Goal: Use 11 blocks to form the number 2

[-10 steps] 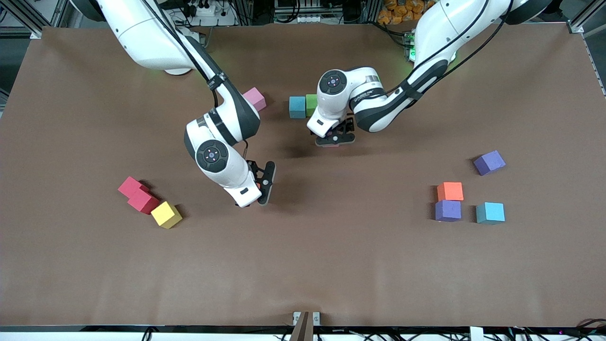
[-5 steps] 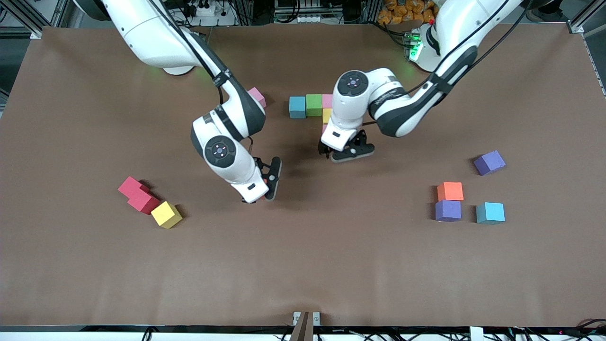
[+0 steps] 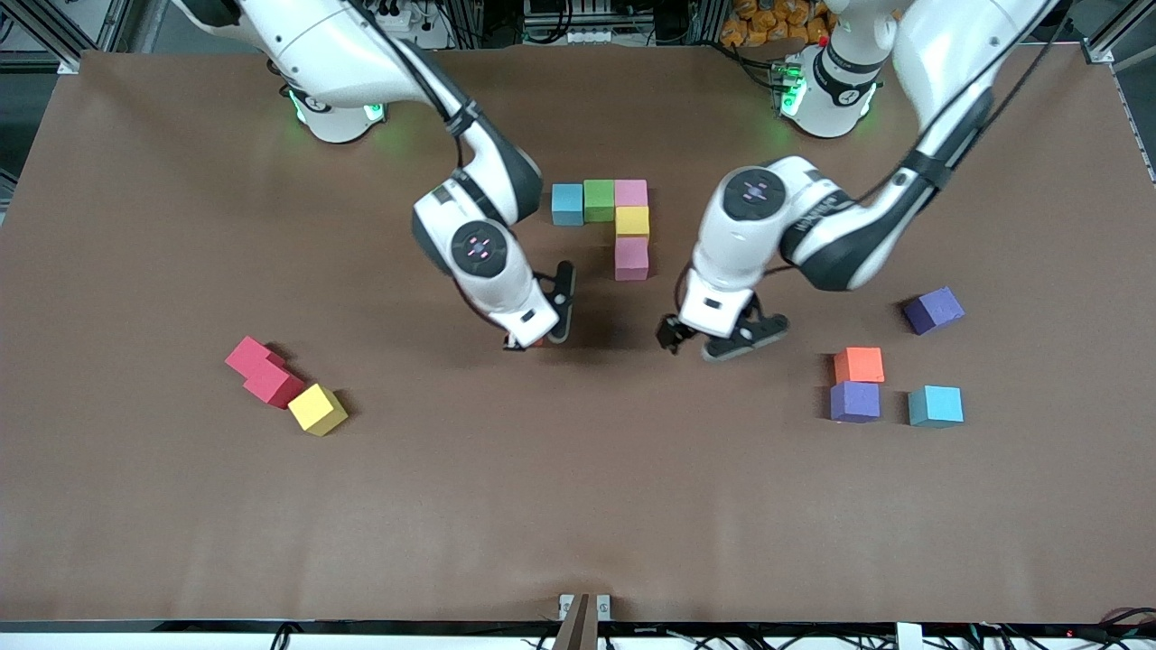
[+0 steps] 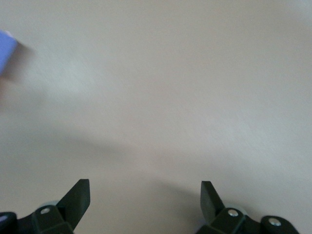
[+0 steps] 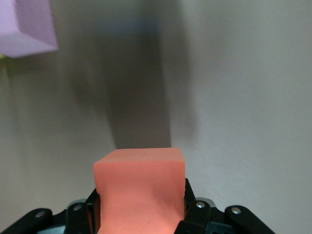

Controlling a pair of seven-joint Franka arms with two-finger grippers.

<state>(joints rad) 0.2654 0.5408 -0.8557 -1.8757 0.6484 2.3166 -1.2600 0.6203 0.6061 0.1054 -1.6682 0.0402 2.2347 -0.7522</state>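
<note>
Lower left of frame: two red blocks (image 3: 262, 372) and a yellow block (image 3: 317, 409), unused. Centre: right hand (image 3: 540, 327) clamped on an orange block (image 5: 140, 187), over bare tabletop (image 3: 578, 487) just below the partial number 2 (image 3: 616, 219), five cubes laid. Next: set orange beside the lower pink cube (image 3: 631, 258) for the middle row. Right: left hand (image 3: 720, 339) apart, empty, near four spare blocks (image 3: 890, 361).
</note>
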